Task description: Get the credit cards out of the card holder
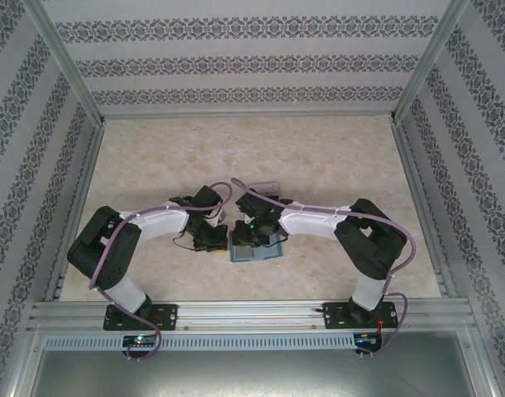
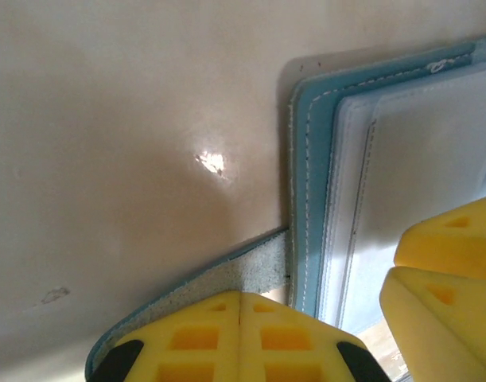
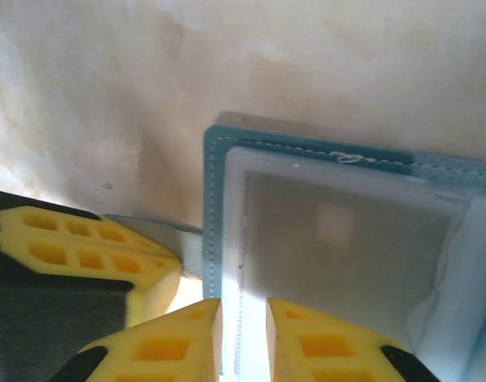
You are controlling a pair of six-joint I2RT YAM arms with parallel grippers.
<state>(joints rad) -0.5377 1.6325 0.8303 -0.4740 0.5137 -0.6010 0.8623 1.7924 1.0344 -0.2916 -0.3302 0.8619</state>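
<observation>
Pinching the tab (image 2: 219,278) of the card holder (image 2: 306,199) in my left gripper (image 2: 239,306), right gripper (image 3: 243,314) slightly parted; credit cards apparently not out.

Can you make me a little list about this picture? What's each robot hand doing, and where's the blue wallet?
card holder: lying open on the table
left gripper: shut on the grey tab
right gripper: fingers slightly apart over the holder's inner edge
clear pocket: something grey inside, maybe a card
clear tray: on the table beyond the grippers
</observation>
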